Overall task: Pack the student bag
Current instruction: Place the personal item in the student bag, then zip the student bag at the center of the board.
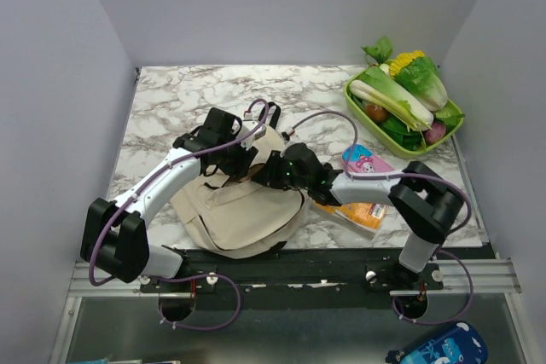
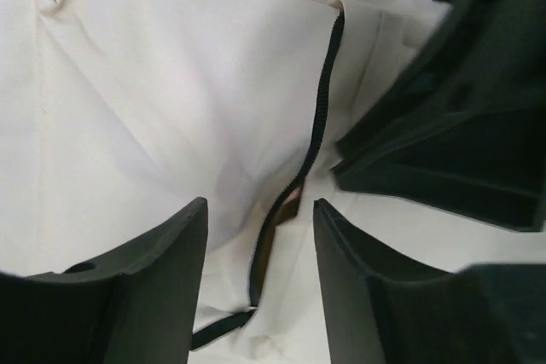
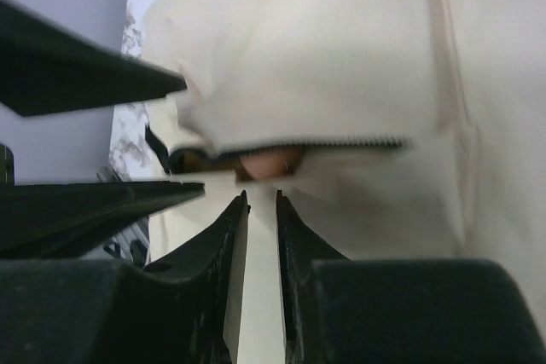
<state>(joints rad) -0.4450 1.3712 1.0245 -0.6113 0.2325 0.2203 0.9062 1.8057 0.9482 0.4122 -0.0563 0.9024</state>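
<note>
Where the marble counter (image 1: 171, 108) meets its near edge, the bag (image 1: 243, 210) lies flat, left of the middle, with its black-trimmed top pointing to the far side. Both arms reach in over that upper end, and the two hands sit close together there.

The left hand (image 2: 260, 210) is partly open above the cream fabric. Its fingers (image 2: 153, 287) stand clearly apart with nothing held between them. The black zip (image 2: 320, 100) runs down the cloth and passes under the gap. The other arm's dark body fills the right side of this view.

The right hand (image 3: 260, 200) is opened only to a narrow slit, with pale fabric showing through it and nothing gripped. Just beyond its tips the zip gapes a little, and something pinkish (image 3: 269, 162) shows in the dark opening.

Right of the bag, under the right arm, lie a pink-and-blue book (image 1: 363, 162) and an orange book (image 1: 358, 213). A green tray (image 1: 456, 134) of vegetables sits at the far right corner.
</note>
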